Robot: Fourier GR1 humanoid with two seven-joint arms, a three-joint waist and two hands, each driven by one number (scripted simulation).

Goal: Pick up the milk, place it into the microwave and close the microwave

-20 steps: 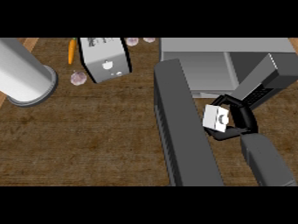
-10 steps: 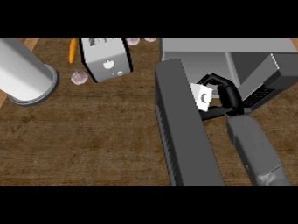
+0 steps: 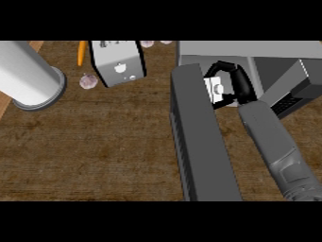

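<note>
Right of centre in the frame, your right hand (image 3: 236, 85) is curling its black fingers around the milk (image 3: 217, 90), clamping it. You are seeing the milk as a small white carton with a round cap on its face, mostly wrapped by the fingers. It is sitting at the mouth of the microwave (image 3: 261, 52), just inside the grey cavity's front edge, between the open microwave door (image 3: 201, 142) on its left and the dark inner wall at its right. That door is running as a long grey slab down to the bottom edge, just beside your grey forearm, leaving only a thin strip between them. Left of the door, the brown counter (image 3: 87, 146) is lying wide. At upper left a white cylinder (image 3: 17, 71) is standing, with a toaster (image 3: 119, 64) near the top edge. Your left hand is not showing.
</note>
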